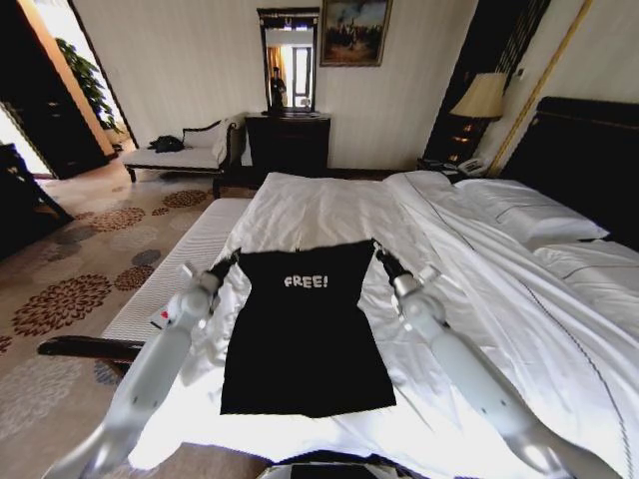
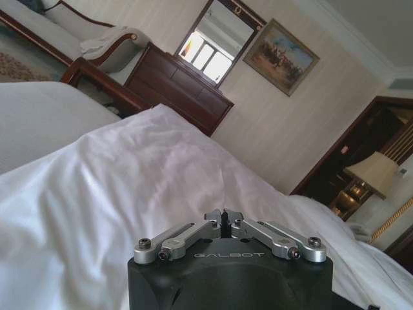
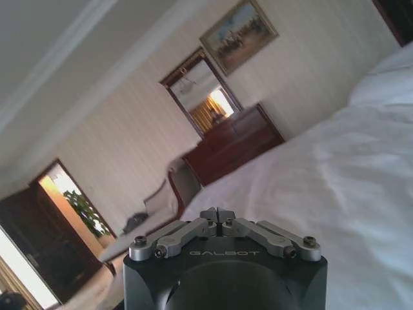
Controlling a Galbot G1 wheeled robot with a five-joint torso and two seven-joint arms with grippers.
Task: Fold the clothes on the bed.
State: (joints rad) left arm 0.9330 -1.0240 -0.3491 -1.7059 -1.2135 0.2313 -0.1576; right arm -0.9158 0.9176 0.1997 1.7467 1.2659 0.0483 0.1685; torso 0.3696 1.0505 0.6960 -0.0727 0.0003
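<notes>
head view: black t-shirt partly lifted off the bed, top corners pinched by left gripper and right gripper. wrist views: both sets of fingers clenched together. judged light, limp; best held at corners.

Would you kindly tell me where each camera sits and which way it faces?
Head view: high, looking down the bed; both arms hold the T-shirt, left pincer, right pincer.
Left wrist view: behind the left pincer, facing across the duvet.
Right wrist view: behind the right pincer, facing likewise.
Shared: mirror, painting.
</notes>
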